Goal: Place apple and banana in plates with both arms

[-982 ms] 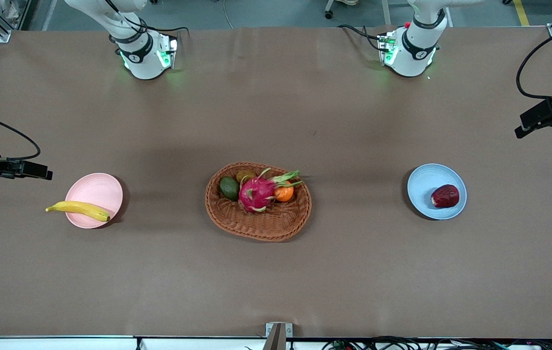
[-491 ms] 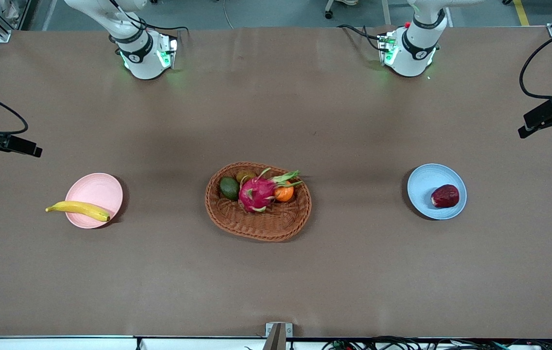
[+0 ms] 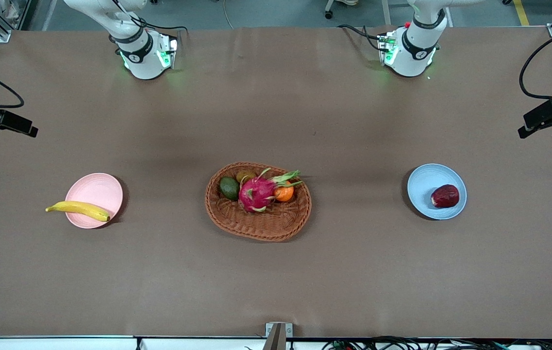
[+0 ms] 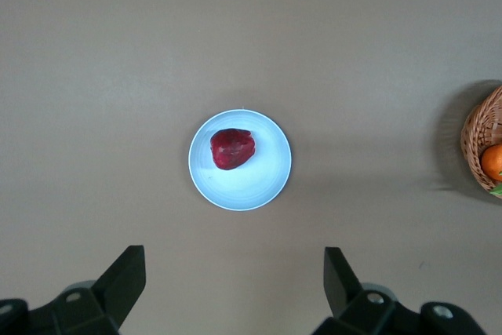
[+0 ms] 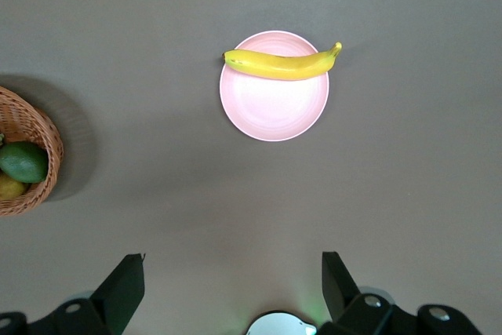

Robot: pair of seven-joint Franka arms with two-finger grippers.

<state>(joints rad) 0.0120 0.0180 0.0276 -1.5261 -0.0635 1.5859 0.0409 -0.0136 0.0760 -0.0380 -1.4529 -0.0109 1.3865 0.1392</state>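
Brown table (image 3: pixel 276 272): basket (image 3: pixel 258 223) mid-table, banana (image 3: pixel 79 208) across pink plate (image 3: pixel 96 189), apple (image 3: pixel 445 196) on blue plate (image 3: pixel 426 182). Left gripper (image 4: pixel 234 288) and right gripper (image 5: pixel 233 288) high, spread wide, empty.

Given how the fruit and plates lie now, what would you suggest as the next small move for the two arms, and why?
Probably just retreat and stop. The apple already sits in the blue plate, and the banana lies across the pink plate, one end overhanging. The left gripper and right gripper are raised with jaws open, holding nothing.
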